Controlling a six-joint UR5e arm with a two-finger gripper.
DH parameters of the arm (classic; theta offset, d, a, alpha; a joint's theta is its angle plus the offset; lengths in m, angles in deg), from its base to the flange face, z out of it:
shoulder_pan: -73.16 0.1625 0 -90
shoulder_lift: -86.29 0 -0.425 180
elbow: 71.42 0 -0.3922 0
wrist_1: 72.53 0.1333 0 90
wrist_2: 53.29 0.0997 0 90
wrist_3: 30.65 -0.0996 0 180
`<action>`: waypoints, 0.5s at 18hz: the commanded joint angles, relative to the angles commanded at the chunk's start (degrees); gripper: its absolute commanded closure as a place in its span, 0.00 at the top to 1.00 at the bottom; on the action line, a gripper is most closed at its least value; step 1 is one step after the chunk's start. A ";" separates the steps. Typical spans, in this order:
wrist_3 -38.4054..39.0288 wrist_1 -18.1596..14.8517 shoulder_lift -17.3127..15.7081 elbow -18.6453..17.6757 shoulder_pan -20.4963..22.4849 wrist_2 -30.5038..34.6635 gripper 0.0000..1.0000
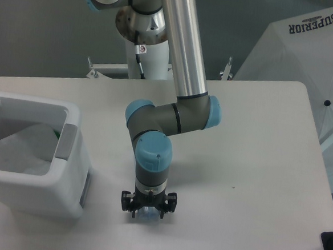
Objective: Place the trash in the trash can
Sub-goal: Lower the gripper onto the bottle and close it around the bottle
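Item: table [255, 165], pale grey, rounded far-right corner, bearing all entries below. Item: bin [65, 181], white, boxy, rounded corners, grey panel on its right side, standing at the table's left near edge, open at the top. Item: bag [25, 146], thin white plastic, crumpled, lying inside the bin and filling most of its floor; a small green strip shows at its right edge against the bin's inner wall. Item: my arm [175, 117], silver tube with blue-capped joints, reaching down from the pedestal at the table's far edge, wrist pointing straight down. Item: my gripper [147, 211], black, low over the table just to the right of the bin and apart from it, near the table's front edge. Item: bottle [148, 213], seen only as a small clear bluish patch between my fingers, at table level; label not readable, most of it hidden under my wrist. Jaws: set close on either side of that patch, mostly open; whether the pads press on the bottle or only flank it, I cannot tell from this view. Item: umbrella [300, 54], white, lettered SUPERIOR, off the table at the far right. Item: dark object [330, 246], cut off at the lower right edge, not identifiable.
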 joint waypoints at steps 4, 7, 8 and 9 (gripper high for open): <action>0.00 0.00 -0.09 -0.09 -0.09 0.00 0.71; 0.09 0.00 -0.18 -0.18 -0.09 0.00 0.70; 0.09 0.00 -0.26 -0.18 -0.09 0.00 0.68; 0.09 0.00 -0.26 -0.18 -0.09 0.00 0.67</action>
